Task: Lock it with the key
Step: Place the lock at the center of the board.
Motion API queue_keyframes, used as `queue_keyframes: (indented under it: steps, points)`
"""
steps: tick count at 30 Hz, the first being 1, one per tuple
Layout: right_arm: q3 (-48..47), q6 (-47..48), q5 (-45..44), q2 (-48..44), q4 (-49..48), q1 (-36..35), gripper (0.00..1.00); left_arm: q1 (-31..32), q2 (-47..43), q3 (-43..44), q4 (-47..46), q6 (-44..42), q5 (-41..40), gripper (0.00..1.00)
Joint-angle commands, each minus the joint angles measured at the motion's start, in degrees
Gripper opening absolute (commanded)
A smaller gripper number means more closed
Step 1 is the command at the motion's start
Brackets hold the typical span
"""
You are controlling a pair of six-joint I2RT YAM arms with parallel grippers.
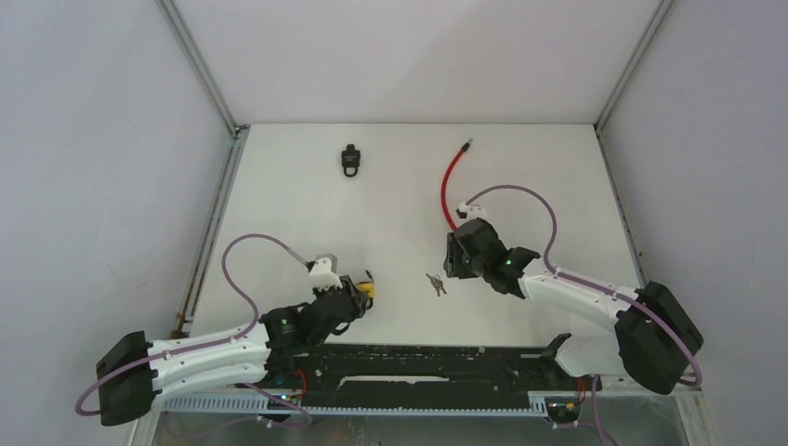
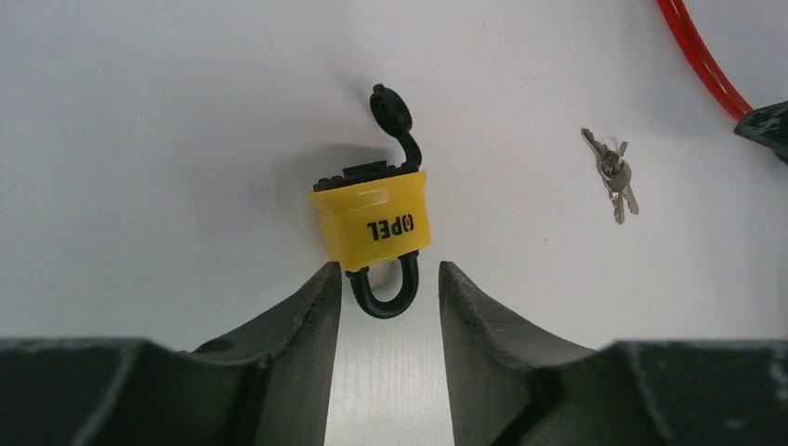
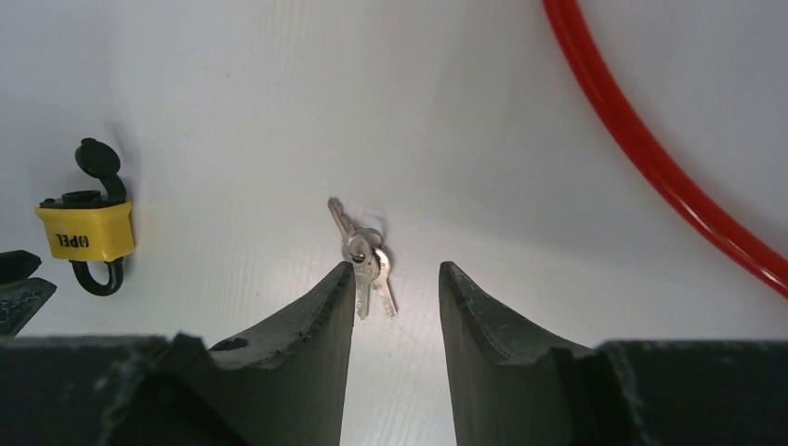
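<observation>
The yellow padlock [image 2: 372, 223] lies flat on the table [image 1: 520, 167], its black loop pointing to 6 o'clock in the left wrist view and resting in the gap at the tips of the left end effector [image 2: 388, 271], whose fingers stand spread and pinch nothing. The bunch of keys [image 3: 362, 255] lies on the table too, well apart from the padlock at about its 3 o'clock from above, just off the tips of the right end effector [image 3: 395, 269], which is likewise spread and holds nothing. No key sits in the padlock, and the rubber flap over its keyhole hangs open at 12 o'clock. Both legs of the loop seem seated in the body, but I cannot tell whether it is locked. Either the key work has not begun, or only closing the flap is left. A red cable [image 3: 650, 158] curves past at 2 o'clock.
</observation>
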State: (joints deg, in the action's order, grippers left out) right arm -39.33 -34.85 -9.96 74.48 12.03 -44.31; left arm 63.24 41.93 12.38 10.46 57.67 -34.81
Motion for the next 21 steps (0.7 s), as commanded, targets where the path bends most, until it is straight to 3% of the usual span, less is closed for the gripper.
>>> queue_keyframes:
  steps: [1,11,16,21]
  points:
    - [-0.22,1.46,-2.1,-3.0,3.36,2.39,0.41,-0.31,1.3,-0.66,-0.06,2.04,-2.51,0.48]
    - [-0.22,-1.46,-2.05,-6.34,10.61,12.93,0.41,-0.4,1.31,3.96,7.57,1.74,-4.56,0.69]
    - [-0.54,-0.04,2.3,-4.48,11.85,19.65,0.42,-0.4,-0.31,5.31,10.99,2.27,-6.07,0.91]
    - [-1.19,2.19,3.76,-3.7,12.4,20.59,0.42,-0.4,-3.19,6.21,13.58,1.84,-7.03,0.96]
